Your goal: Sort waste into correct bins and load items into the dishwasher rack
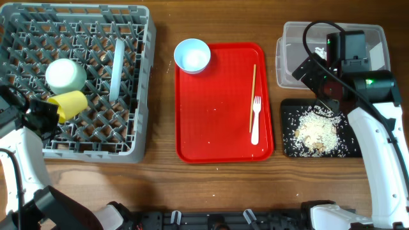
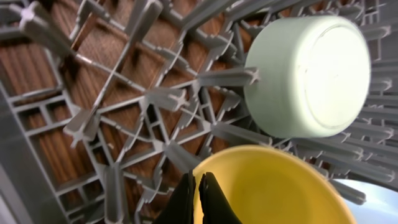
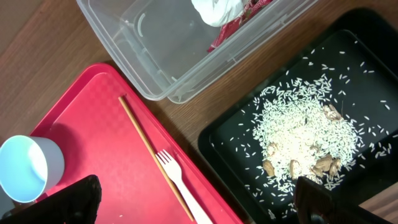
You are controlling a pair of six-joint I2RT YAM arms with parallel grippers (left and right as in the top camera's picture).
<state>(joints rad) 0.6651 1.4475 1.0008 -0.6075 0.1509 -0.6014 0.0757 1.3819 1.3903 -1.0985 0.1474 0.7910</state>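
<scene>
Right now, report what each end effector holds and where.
Left end effector pinches the yellow cup by its rim; right end effector open, empty.

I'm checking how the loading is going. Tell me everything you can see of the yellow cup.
The yellow cup is small, plain and smooth, plastic by its look. It lies on its side among the pegs of the grey dishwasher rack, near its front left corner. Its mouth faces the left claw, which is closed on the rim. What shows of the inside is empty. A pale bowl sits just behind it; contact between them is unclear.
</scene>
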